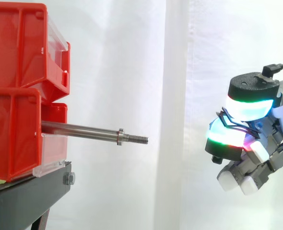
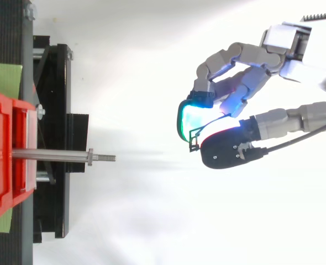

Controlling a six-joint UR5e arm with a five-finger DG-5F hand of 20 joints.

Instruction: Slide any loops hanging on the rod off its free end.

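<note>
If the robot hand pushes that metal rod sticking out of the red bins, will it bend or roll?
Probably stiff: the rod juts straight, its threaded end unsupported. Unlikely to roll: its other end sits among the red bins. Smooth shaft, likely slippery.

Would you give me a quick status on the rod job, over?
Hand clear of rod, pinching thin black loop between its pads. Rod bare, nothing hanging. Free end unobstructed.

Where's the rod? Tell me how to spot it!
Look at the stacked red bins on the left. From the lower bin a thin metal rod sticks out sideways toward the hand. Unlike the red bins, it is shiny grey and bare, with a collar and screw thread at its free end.
</note>
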